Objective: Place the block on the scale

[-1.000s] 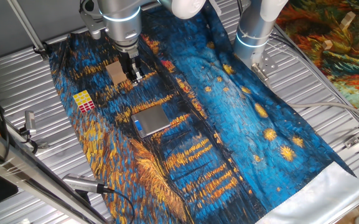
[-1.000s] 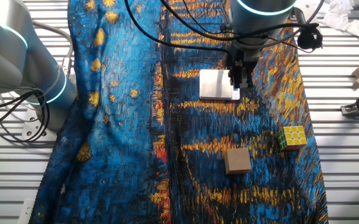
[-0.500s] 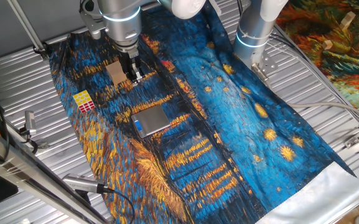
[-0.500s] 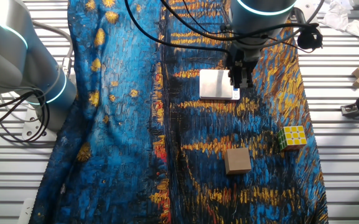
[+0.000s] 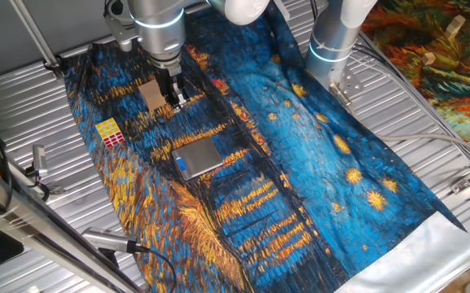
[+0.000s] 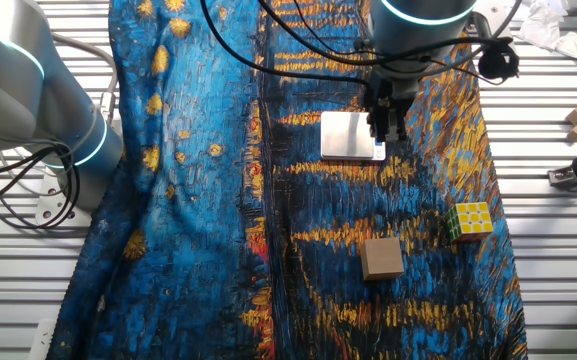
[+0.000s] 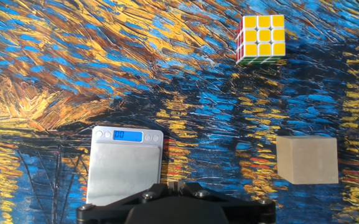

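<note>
The block (image 5: 110,133) is a puzzle cube with a yellow top, sitting on the painted cloth near its left edge; it also shows in the other fixed view (image 6: 471,221) and at the top right of the hand view (image 7: 261,39). The scale (image 5: 198,156) lies flat on the cloth with its blue display strip lit, and it shows in the other fixed view (image 6: 350,135) and the hand view (image 7: 125,165). My gripper (image 5: 176,102) hangs above the cloth beside the scale's edge (image 6: 386,132), well away from the cube. Its fingers (image 7: 178,185) are together and hold nothing.
A plain tan wooden block (image 5: 151,94) sits on the cloth next to my gripper, and shows in the other views (image 6: 381,258) (image 7: 306,160). A second, idle arm (image 5: 332,41) stands at the cloth's far side. The ribbed metal table (image 5: 23,106) surrounds the cloth.
</note>
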Tool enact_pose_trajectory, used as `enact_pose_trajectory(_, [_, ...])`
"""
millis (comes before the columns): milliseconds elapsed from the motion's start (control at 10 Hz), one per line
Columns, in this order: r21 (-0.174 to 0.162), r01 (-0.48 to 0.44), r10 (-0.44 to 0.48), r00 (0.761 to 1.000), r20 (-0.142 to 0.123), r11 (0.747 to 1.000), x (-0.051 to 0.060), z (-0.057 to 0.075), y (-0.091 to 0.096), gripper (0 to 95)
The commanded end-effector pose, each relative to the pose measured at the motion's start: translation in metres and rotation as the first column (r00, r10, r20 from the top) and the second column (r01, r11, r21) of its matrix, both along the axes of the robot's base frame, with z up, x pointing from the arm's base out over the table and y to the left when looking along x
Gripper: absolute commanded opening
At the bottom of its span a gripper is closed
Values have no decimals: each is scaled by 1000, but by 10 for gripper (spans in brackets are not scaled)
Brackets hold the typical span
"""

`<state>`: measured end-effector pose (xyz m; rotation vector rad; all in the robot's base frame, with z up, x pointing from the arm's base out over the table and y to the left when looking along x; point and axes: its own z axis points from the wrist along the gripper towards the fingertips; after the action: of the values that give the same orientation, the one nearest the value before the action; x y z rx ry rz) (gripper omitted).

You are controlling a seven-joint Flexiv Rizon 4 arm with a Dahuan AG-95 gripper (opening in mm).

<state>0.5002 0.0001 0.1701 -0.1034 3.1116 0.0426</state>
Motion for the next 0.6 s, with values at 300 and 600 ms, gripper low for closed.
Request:
enact_pose_trajectory(300, [0, -7, 7, 1000, 1, 1000, 0, 0, 0, 0])
enact_pose_trajectory(600, [0, -7, 7, 1000, 1, 1000, 0, 0, 0, 0])
